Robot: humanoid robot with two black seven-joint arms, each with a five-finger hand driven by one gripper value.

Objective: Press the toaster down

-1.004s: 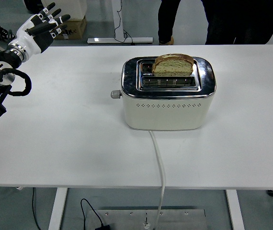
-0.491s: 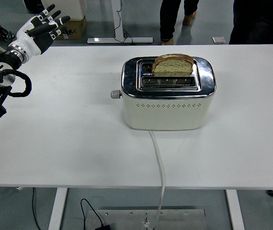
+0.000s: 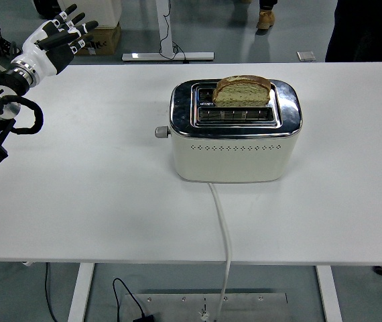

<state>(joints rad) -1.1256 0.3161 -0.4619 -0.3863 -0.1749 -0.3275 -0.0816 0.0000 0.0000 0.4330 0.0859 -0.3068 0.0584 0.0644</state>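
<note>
White surface (image 3: 97, 201) | left robot hand (image 3: 57, 41) spread, empty, far | should push toaster (image 3: 234, 144) lever (image 3: 162, 132) straight down

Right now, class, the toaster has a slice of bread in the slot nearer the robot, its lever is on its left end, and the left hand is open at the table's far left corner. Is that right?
Not quite. The head view shows the bread in the far slot of the toaster; the near slot is empty. The rest holds: the lever is on its left end, and the left hand is open at the far left corner of the table.
</note>
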